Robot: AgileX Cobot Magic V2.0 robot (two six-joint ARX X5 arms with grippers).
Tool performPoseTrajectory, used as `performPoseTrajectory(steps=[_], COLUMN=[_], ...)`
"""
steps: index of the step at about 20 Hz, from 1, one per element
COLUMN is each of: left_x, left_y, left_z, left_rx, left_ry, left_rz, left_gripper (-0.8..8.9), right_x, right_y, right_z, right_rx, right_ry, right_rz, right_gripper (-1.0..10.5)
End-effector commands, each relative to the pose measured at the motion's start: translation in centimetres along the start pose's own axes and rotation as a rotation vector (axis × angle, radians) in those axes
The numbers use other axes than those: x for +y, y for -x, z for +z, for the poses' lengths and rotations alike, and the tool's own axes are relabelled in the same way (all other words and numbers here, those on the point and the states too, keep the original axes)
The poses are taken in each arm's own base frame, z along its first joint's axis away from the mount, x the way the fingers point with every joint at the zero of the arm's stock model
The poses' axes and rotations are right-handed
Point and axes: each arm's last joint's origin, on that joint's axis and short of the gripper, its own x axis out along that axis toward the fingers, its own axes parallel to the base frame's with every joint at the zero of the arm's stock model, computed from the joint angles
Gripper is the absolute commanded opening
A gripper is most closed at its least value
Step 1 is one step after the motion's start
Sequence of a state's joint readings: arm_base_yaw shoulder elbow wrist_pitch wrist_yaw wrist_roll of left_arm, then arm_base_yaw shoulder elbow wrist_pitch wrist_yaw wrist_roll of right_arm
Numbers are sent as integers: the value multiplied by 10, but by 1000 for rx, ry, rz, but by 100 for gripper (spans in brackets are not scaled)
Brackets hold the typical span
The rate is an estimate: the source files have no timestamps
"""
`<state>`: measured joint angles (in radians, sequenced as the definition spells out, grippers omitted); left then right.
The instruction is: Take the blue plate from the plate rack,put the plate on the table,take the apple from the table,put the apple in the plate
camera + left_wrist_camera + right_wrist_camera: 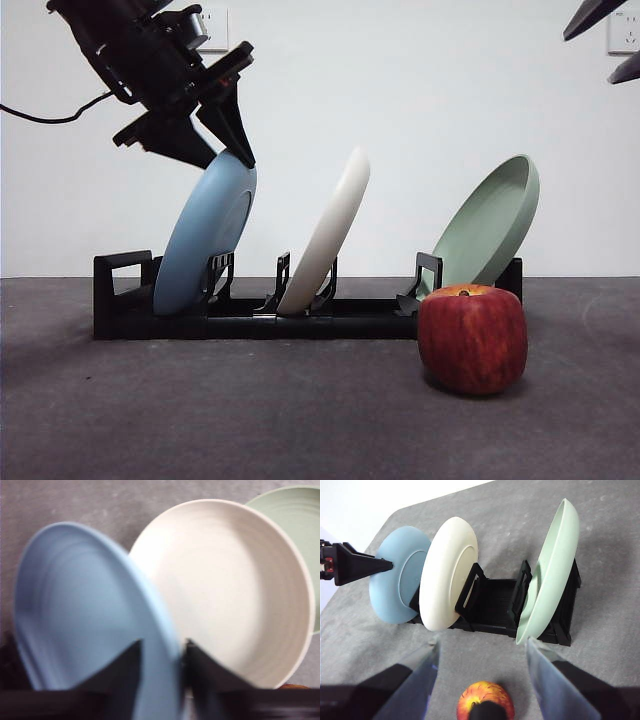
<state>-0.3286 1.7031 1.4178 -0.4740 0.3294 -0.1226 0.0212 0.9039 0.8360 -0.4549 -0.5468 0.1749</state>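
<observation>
The blue plate (pixel 205 235) leans in the left slot of the black plate rack (pixel 250 322) on the table (pixel 250 410). My left gripper (pixel 230 158) comes down from the upper left; its jaws sit on either side of the plate's top rim, closing on it, as the left wrist view (pixel 162 650) shows. The plate (pixel 90 615) still rests in the rack. The red apple (pixel 472 338) stands on the table in front of the rack's right end. My right gripper (pixel 482 647) is open and empty, high above the apple (pixel 485 700).
A cream-white plate (pixel 325 235) leans in the middle slot and a pale green plate (pixel 490 225) in the right slot. A white wall with sockets stands behind. The right arm shows only as black tips (pixel 600 15) at the top right corner.
</observation>
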Motion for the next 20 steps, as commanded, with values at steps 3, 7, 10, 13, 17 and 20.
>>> performPoseTrajectory(steps=[3,7,10,13,17,20], left_x=[-8,-31,-55,-84,-119,-139], left_y=[1,20,46,80,123,147], left_z=[6,28,45,51,30,8], left_rx=[-17,-41,-23,20,93,181], left_ry=[-36,-83,-181,-308,-450,-518], left_rz=[-50,-105,-125,-63,59,104], left_gripper=[-9,-9,-8,-8,-8,-8], right_x=[0,0,0,0,0,-1], right_y=[0,0,0,0,0,-2], right_z=[2,2,2,2,2,1], right_rx=[-6,-7,-7,-7,-7,1], right_ry=[12,13,16,16,16,14], right_rz=[-1,-2,-2,-2,-6,-7], right_gripper=[288,284,284,284,285,285])
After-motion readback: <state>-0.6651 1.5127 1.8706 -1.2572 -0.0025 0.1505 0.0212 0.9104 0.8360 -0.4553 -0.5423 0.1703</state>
